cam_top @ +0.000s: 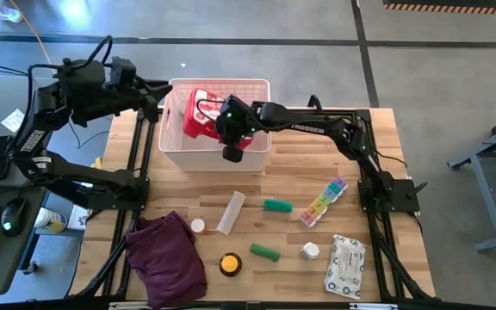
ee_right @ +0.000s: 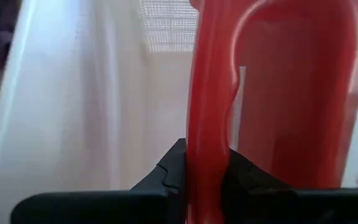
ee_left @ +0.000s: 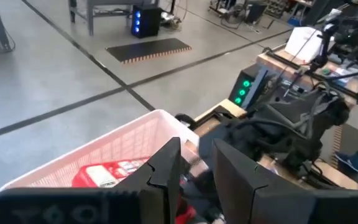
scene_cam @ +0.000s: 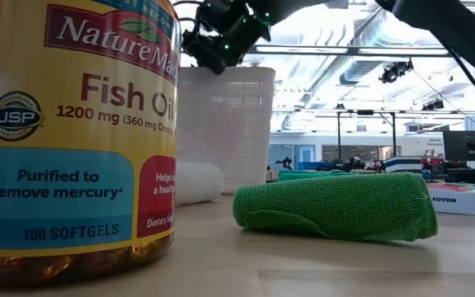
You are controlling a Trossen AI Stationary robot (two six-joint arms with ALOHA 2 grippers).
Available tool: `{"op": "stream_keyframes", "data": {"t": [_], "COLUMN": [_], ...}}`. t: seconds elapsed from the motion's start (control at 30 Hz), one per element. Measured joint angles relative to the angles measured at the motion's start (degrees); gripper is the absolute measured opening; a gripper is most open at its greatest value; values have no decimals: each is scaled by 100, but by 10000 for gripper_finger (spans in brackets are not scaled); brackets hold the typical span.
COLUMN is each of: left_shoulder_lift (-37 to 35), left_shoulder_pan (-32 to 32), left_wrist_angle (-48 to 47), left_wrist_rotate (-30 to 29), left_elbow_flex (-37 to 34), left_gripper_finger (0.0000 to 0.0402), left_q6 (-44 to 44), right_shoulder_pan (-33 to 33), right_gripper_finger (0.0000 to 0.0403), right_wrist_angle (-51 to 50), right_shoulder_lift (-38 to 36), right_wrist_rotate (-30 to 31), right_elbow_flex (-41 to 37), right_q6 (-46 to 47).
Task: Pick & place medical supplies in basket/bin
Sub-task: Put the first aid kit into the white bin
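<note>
The white basket (cam_top: 257,90) stands at the table's far middle. Inside it is the red first-aid case (cam_top: 198,119), which also shows in the left wrist view (ee_left: 107,174). My right gripper (cam_top: 231,120) reaches over the basket and is shut on the case's red handle. My left gripper (ee_left: 197,171) is open and hovers by the basket's left rim, touching nothing. Lying on the table are two green rolls (cam_top: 277,205) (cam_top: 264,252), the rainbow pill organiser (cam_top: 324,202), a white wipes pack (cam_top: 345,265), an amber bottle (cam_top: 229,263) and small white bottles (cam_top: 310,251) (cam_top: 197,226). My right gripper pinches the case's red loop handle (ee_right: 207,124) between its two fingers (ee_right: 169,171), which lie across the handle's bar. It comes from above, slanting down into the basket. The case hangs beyond the fingers inside the basket; whether its lower end rests on the basket floor I cannot tell.
A dark purple cloth (cam_top: 169,258) lies at the near left corner and a white tube (cam_top: 231,213) in the middle. The low view is filled at its left by the fish-oil bottle (scene_cam: 72,132), with a green roll (scene_cam: 336,206) beside it. A desk with a mouse stands left of the table.
</note>
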Motion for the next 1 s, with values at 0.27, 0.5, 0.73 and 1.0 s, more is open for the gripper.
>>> {"op": "stream_keyframes", "data": {"t": [0.27,0.5,0.73,1.0], "left_shoulder_lift": [-122,-234,-248,-252], "left_shoulder_pan": [0,-2,-2,-2], "left_wrist_angle": [-40,-45,-90,-185], "left_wrist_rotate": [35,13,9,-15], "left_elbow_flex": [0,0,-2,-2], "left_gripper_finger": [127,127,127,127], "left_q6": [-8,32,222,337], "right_shoulder_pan": [-257,-321,-295,-515], "right_gripper_finger": [43,43,43,43], "right_wrist_angle": [50,515,608,552], "right_shoulder_lift": [-61,-315,-318,-318], "right_wrist_rotate": [-533,-1634,-2119,-1208], "right_elbow_flex": [-23,-27,-31,-28], "right_q6": [507,968,1313,828]}}
